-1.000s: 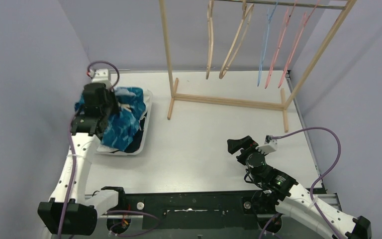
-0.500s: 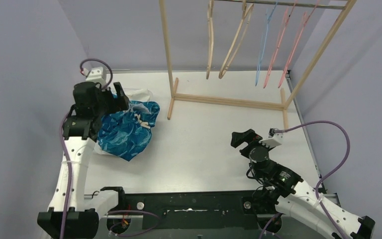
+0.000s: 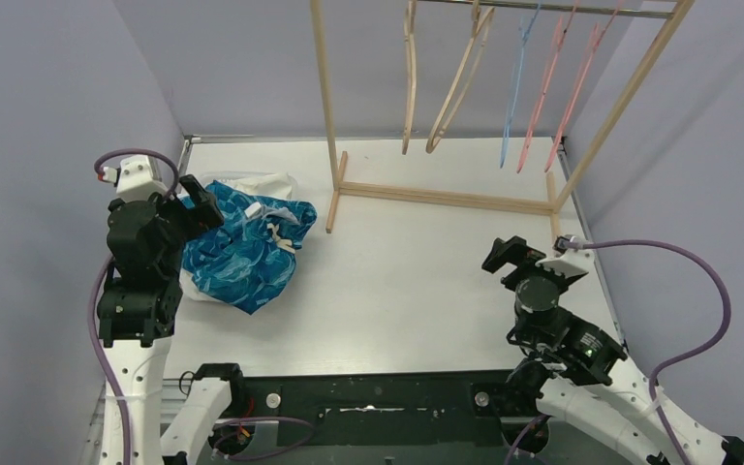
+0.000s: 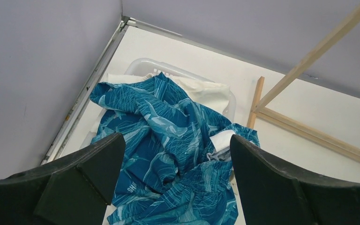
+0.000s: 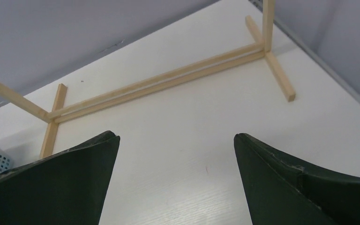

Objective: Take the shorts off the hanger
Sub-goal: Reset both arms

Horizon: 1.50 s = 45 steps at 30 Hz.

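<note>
Blue leaf-pattern shorts (image 3: 242,254) lie crumpled in a loose heap at the left side of the table (image 3: 417,281). They rest on a white basket (image 4: 151,65) and spill over its near and right rims onto the tabletop. White cloth (image 4: 206,91) shows under them at the far side of the basket. A white drawstring (image 3: 276,232) and a white label (image 4: 222,139) are visible on top of the heap.

Left gripper (image 3: 199,201) hangs above the heap's left far edge, raised off it. Jaws spread wide, nothing between them. In the wrist view the shorts fill the gap between the two fingers (image 4: 89,173) but sit below them, no contact seen.

Right gripper (image 3: 510,256) is well apart from the shorts, over bare table at the right. Jaws wide, holding nothing. It faces the base of the wooden rack (image 3: 446,197).

On the rack's rail at the far side hang two wooden hangers (image 3: 410,87), one blue hanger (image 3: 513,97) and two pink hangers (image 3: 552,97), all bare.
</note>
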Each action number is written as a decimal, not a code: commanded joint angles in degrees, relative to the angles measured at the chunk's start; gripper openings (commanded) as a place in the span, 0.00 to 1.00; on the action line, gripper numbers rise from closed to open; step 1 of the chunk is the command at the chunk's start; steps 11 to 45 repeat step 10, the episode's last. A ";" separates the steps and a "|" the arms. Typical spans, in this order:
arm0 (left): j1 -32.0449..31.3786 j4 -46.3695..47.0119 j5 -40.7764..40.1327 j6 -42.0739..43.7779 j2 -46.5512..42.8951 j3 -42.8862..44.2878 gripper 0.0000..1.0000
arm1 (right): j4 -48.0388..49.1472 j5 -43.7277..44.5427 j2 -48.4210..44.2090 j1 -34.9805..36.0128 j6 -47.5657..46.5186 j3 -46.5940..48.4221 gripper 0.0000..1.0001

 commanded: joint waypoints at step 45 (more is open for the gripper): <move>0.08 1.31 -1.78 1.28 -3.40 -4.36 0.84 | -5.39 -4.11 1.79 -0.11 -20.40 21.32 0.98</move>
